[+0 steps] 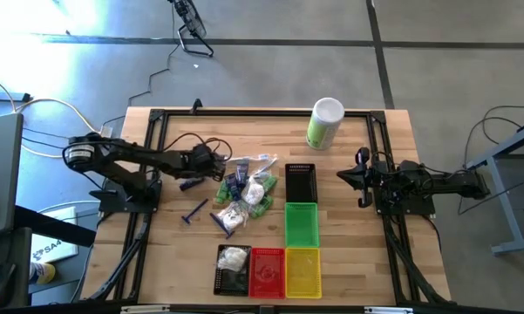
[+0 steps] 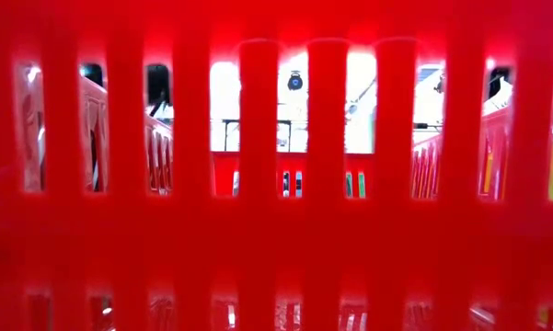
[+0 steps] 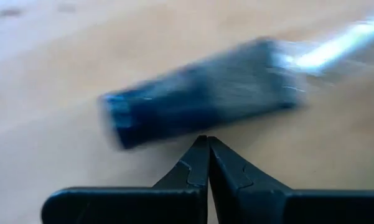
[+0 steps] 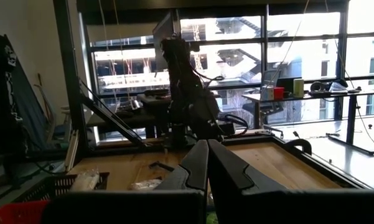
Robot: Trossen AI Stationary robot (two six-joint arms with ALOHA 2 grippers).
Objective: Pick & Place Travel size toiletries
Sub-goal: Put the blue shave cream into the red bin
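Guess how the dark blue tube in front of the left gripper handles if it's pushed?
The dark blue tube lies on its side on bare wood, so a nudge would probably roll or skid it. It looks small and likely light. The left gripper is shut just short of it, so contact now would push, not grasp.

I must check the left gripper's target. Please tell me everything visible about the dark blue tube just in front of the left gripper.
The dark blue tube is a small, slim cylinder with a glossy, plastic-looking skin, one blunt end and one clear, shiny end. It lies flat on the wooden table, apart from the main pile of toiletries. The left gripper, fingers shut, is right beside it; contact cannot be told.
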